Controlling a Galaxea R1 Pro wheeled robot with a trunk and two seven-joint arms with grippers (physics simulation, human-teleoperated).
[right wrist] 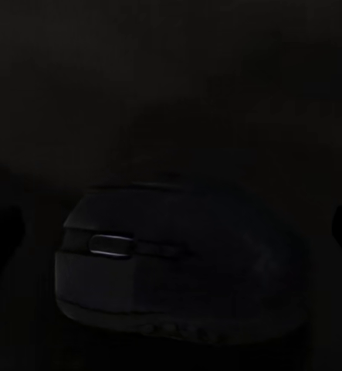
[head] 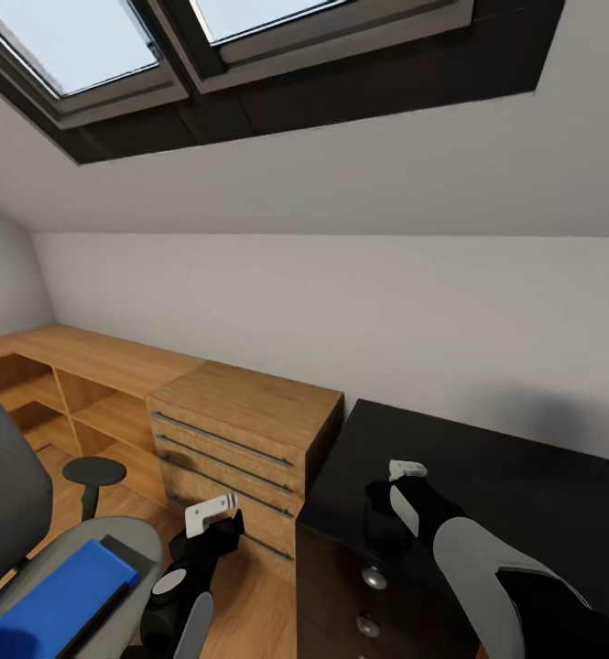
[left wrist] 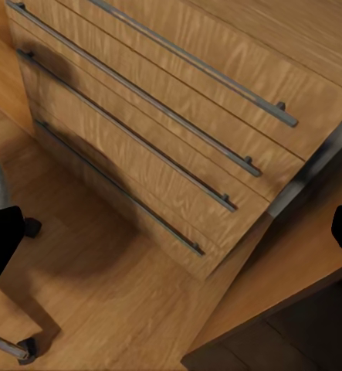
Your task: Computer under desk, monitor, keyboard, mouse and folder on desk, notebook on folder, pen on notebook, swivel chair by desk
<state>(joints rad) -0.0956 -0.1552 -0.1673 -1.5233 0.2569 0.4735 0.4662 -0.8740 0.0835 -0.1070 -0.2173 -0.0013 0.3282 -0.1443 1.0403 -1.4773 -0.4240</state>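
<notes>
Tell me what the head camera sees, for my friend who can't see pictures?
The robot's two arms reach forward: the right gripper over a black desk, the left gripper near a wooden drawer cabinet. A blue folder lies on a grey swivel chair.

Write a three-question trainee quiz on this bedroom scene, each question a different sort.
1. True or false: the folder lies on the swivel chair.
2. The right gripper hovers over which surface? A) wooden drawer cabinet B) desk C) floor
3. Fill in: the right wrist view shows the dark ____ between the fingers.

Key: 1 true. 2 B. 3 mouse.
</notes>
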